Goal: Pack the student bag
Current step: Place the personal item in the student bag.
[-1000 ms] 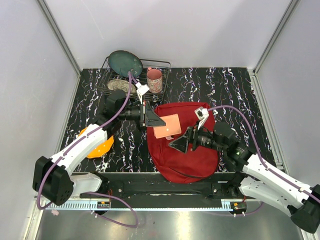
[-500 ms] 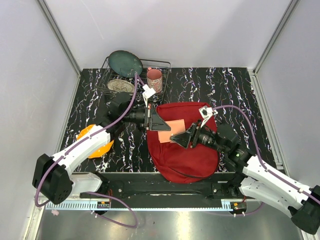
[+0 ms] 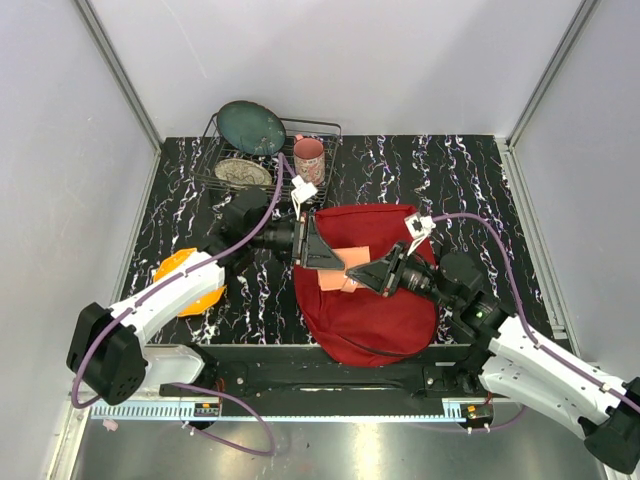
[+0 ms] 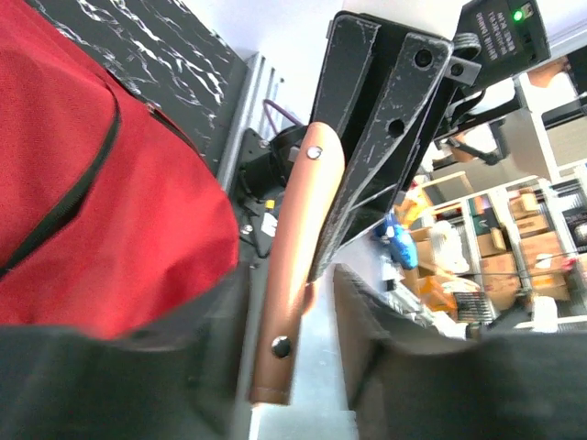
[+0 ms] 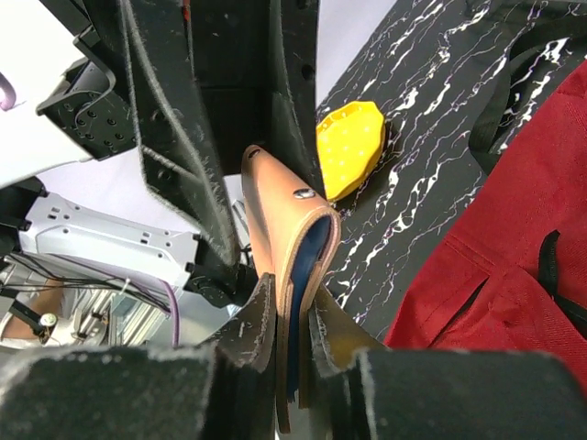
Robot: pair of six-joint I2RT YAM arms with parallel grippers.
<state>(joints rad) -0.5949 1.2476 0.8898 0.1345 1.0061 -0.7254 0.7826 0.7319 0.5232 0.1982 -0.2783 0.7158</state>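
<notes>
Dark-red student bag lies flat on the black, white-veined tabletop, in the lower middle of the overhead frame, just in front of the two arm bases, with a black zip line and strap showing on its fabric in the wrist views. Above its upper left part the two arms meet over a tan leather pouch with small metal studs. The right end effector is clamped on the pouch, its dark fingers pressed against both faces of one end. The left end effector has its jaws apart: the pouch stands on edge between them, with a gap showing on either side. A yellow-orange disc rests on the tabletop at the left of the frame, partly under the left arm, well apart from the bag. In the upper left, a wire rack holds a dark green plate on edge, and a pink mug.
</notes>
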